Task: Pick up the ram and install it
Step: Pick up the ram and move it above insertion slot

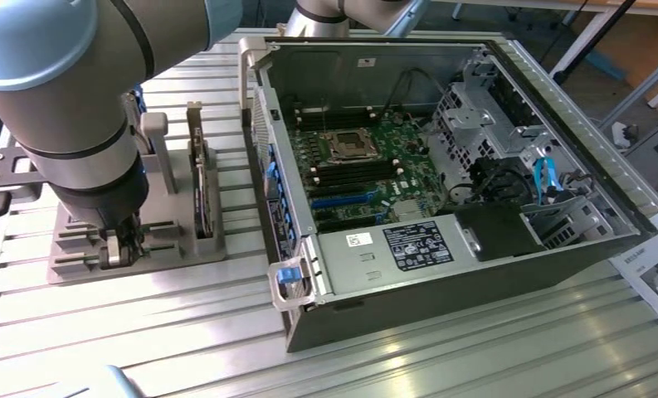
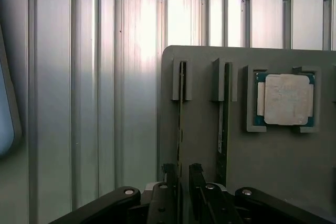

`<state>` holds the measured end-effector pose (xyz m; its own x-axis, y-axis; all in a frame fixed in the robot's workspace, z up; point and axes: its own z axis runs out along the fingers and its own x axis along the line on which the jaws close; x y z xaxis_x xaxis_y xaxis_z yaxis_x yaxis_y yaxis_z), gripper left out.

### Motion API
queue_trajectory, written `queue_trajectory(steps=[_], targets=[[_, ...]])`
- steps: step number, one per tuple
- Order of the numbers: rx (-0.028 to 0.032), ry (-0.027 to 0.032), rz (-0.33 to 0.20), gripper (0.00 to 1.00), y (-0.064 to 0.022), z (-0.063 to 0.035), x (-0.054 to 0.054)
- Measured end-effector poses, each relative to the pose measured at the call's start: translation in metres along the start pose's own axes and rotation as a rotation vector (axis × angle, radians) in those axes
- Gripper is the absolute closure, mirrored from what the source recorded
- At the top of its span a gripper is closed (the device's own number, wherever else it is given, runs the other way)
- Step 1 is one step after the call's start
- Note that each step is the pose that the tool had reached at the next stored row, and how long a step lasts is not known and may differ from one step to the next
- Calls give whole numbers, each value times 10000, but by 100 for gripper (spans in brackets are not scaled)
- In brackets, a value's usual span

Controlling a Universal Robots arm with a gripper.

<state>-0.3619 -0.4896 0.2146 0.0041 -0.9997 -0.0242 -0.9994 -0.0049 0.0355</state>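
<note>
Tool (image 2: 182, 176): nearly closed, down at the grey holder on the exterior view's left, one finger (image 2: 169, 174) on either side of the ram's near end; contact with the stick too close to call.
Ram (image 2: 181, 114): thin green stick on edge, seated in a narrow slot of the holder, running straight between the tool's fingers.
Holder (image 2: 273, 171): grey slotted tray, flat on the bench, carrying more than three parts in separate places.
Dark card (image 2: 224, 119): on edge in the next slot, just beside the ram and parallel to it.
Processor (image 2: 286, 99): square, silver-topped, flat in its own square pocket on the far side of the dark card from the ram.
Computer case (image 1: 450, 274): open, on its side, towards the exterior view's right of the holder; green motherboard (image 1: 362, 166) inside.
Bench (image 1: 140, 332): ribbed aluminium, under both holder and case.
</note>
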Motion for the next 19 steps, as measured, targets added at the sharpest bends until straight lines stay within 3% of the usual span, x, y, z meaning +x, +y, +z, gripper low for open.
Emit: queue_trajectory(steps=[19], targets=[[0,0,0,75,-2,54,1]])
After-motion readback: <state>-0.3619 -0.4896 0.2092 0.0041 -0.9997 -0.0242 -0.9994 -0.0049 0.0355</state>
